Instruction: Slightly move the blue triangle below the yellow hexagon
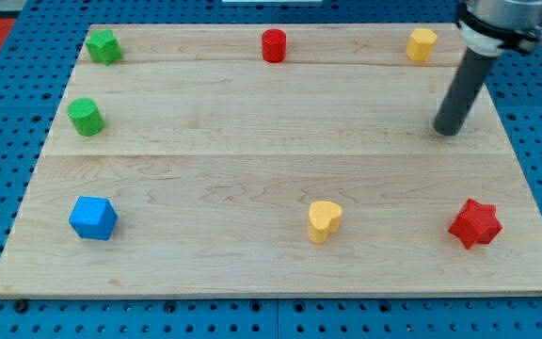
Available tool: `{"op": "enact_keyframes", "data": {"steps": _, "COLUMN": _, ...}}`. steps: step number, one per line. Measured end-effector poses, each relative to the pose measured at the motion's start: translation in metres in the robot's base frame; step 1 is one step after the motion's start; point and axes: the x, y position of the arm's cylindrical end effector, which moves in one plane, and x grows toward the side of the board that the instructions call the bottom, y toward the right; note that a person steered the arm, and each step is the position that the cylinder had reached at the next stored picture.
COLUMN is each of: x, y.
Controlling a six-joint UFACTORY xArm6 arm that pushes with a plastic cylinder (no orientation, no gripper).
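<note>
While my tip [449, 130] stands free, touching nothing, near the board's [252, 151] right edge below the yellow hexagon [422, 44], no blue triangle shows, only a blue cube-like block [93, 217] at the bottom-left corner, so the approach seems unstarted and calls for a long crossing.

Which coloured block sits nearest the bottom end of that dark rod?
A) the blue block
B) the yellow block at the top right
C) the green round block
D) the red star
B: my tip is low over the wooden board just below and to the view's right of the yellow hexagon block, apart from it; every other block lies farther off.
</note>
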Motion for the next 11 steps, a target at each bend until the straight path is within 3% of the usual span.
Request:
{"op": "enact_keyframes", "data": {"steps": 1, "x": -0.043, "y": -0.017}}
{"op": "enact_keyframes", "data": {"steps": 2, "x": -0.045, "y": -0.017}}
{"op": "enact_keyframes", "data": {"steps": 4, "x": 0.038, "y": -0.002}}
{"op": "enact_keyframes", "data": {"steps": 5, "x": 0.035, "y": 0.018}}
{"op": "enact_keyframes", "data": {"steps": 7, "x": -0.063, "y": 0.007}}
{"op": "enact_keyframes", "data": {"steps": 8, "x": -0.042, "y": -0.021}}
{"op": "enact_keyframes", "data": {"steps": 9, "x": 0.018, "y": -0.019}}
{"op": "enact_keyframes", "data": {"steps": 10, "x": 0.041, "y": 0.030}}
{"op": "enact_keyframes", "data": {"steps": 11, "x": 0.008, "y": 0.054}}
